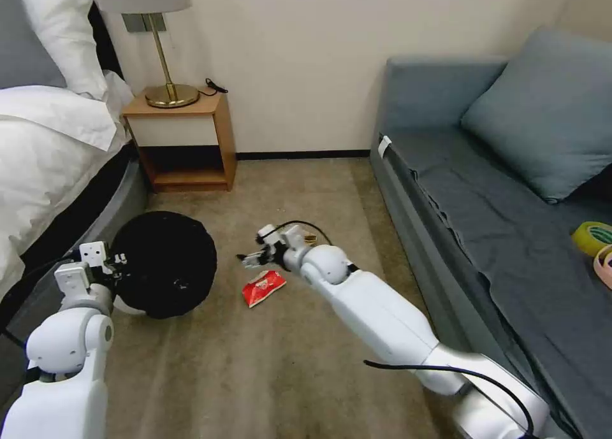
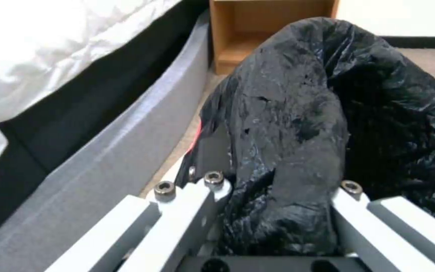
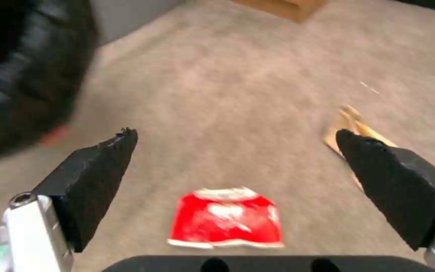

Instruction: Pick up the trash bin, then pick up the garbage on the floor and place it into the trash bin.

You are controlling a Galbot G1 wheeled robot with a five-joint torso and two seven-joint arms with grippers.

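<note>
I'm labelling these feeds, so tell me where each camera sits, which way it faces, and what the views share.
Head view: on the robot's head, looking forward and down at the carpet between bed and sofa; both arms show.
Left wrist view: on the left arm, facing the trash bin, whose bag rim sits in the left gripper.
Right wrist view: on the right arm, facing down at the red packet between the open right gripper.
Shared: the bin and packet also appear from the head.

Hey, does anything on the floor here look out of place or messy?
Yes. A flat red packet and a gold-brown wrapper lie loose on the carpet, litter beside the open right gripper. The left gripper is clamped on the trash bin by its bag-covered rim.
</note>
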